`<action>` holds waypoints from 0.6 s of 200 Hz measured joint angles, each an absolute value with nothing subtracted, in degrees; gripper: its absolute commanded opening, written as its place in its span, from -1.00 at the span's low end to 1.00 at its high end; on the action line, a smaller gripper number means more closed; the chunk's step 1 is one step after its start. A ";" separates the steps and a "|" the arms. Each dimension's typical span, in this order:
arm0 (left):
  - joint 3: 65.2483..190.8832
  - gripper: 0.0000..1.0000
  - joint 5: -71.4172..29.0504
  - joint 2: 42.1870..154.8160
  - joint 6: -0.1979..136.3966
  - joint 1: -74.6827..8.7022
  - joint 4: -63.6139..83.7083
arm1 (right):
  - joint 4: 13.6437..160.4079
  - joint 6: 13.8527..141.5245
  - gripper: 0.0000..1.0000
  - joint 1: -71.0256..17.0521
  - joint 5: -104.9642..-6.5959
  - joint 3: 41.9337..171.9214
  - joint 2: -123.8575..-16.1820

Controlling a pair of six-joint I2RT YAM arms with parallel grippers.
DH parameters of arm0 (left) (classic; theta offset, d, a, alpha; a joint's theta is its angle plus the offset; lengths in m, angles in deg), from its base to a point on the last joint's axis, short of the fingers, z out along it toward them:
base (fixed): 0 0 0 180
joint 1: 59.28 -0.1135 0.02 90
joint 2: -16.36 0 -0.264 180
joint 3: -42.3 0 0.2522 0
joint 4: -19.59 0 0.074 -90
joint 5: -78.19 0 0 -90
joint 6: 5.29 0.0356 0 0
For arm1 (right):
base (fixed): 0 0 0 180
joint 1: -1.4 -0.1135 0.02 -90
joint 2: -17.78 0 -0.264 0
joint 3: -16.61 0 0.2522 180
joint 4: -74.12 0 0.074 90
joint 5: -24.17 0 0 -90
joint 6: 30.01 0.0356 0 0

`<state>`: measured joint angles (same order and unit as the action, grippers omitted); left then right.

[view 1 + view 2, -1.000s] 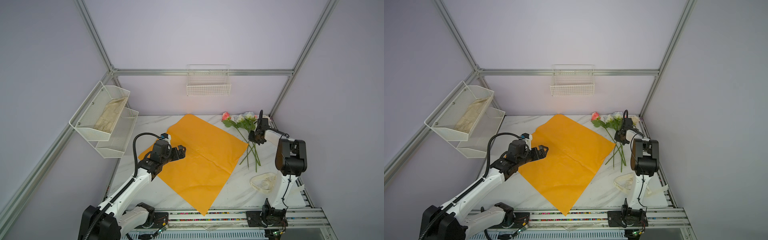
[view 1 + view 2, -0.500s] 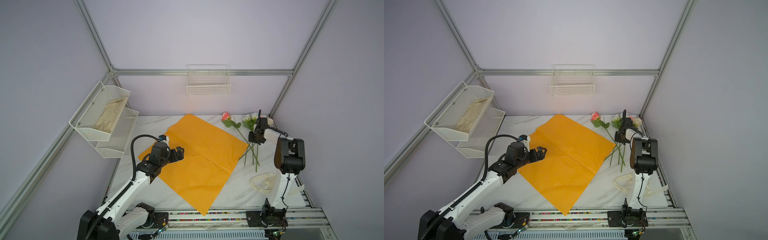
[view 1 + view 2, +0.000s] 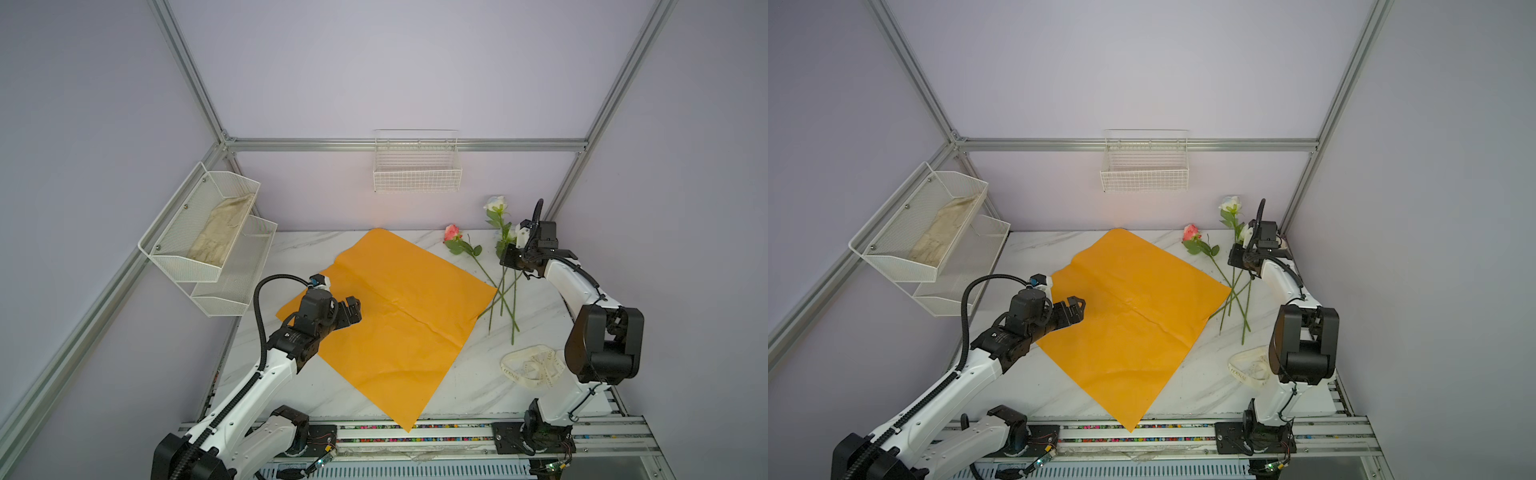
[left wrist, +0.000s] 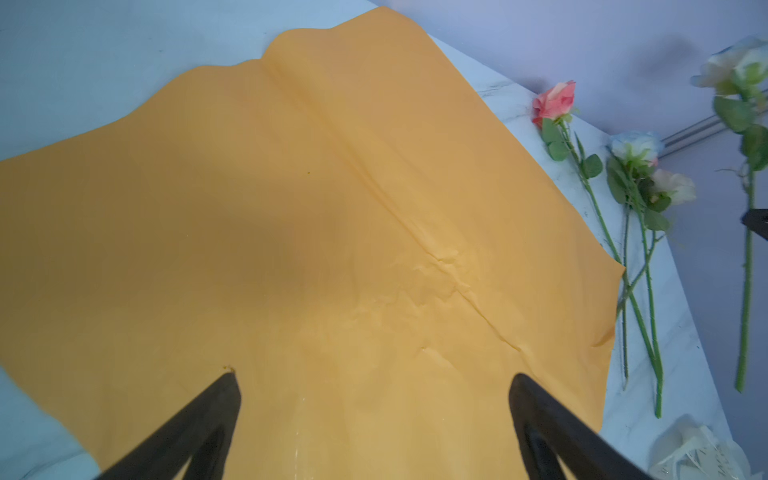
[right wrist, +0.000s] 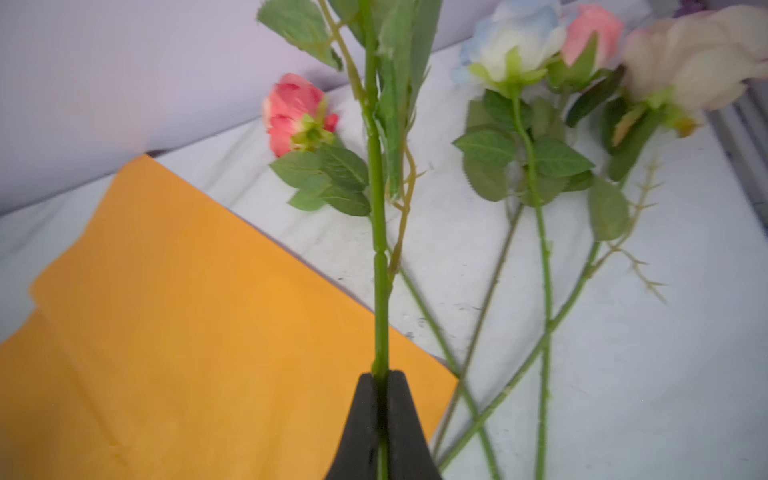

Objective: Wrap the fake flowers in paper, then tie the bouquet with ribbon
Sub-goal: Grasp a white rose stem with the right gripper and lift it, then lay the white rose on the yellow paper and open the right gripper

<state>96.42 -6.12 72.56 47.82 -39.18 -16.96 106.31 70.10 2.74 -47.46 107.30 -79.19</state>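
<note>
My right gripper [image 5: 382, 376] pinches 1 white rose [image 3: 494, 204] by its stem, lifted off the table [image 3: 457, 386], while the other roses [image 3: 452, 232] lie beside the orange paper [image 3: 399, 307] under my wide-open left gripper [image 4: 374, 375].

Pair of arms. Item: left arm [image 3: 249, 386] stretched low and forward, left gripper [image 3: 352, 306] with jaws spread wide, empty. Item: right arm [image 3: 569, 286] with elbow bent, right gripper [image 5: 382, 376] pinched on a rose stem [image 5: 379, 266], held upright.

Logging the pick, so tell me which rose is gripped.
The white rose, bloom raised, stem pinched in the shut right gripper. The pink rose and the pale roses beside it lie flat on the table.
</note>
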 measured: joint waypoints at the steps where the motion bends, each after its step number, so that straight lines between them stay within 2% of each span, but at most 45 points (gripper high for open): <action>1: 96.42 0.99 -6.01 72.54 47.80 -39.20 -17.07 | 106.18 70.25 -1.00 2.59 -47.29 107.19 -79.08; 26: 96.42 0.99 -3.04 71.34 46.64 -41.50 -20.61 | 100.11 78.08 -1.00 -6.61 -44.07 103.50 -78.05; 52: 96.42 0.99 -1.70 69.24 46.03 -44.10 -23.47 | 93.39 86.77 -1.00 -19.55 -43.66 103.30 -82.86; 84: 96.42 0.99 -0.54 66.16 45.75 -45.54 -26.88 | 90.86 94.56 -1.00 -31.97 -46.68 110.86 -94.75; 120: 96.42 0.99 -0.44 62.49 45.72 -45.78 -28.63 | 91.97 99.91 -1.00 -38.29 -50.76 121.31 -105.83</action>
<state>96.42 -0.44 62.49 45.72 -45.78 -28.63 91.97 99.91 -38.29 -50.76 121.31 -105.83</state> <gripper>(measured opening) 0.995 0.068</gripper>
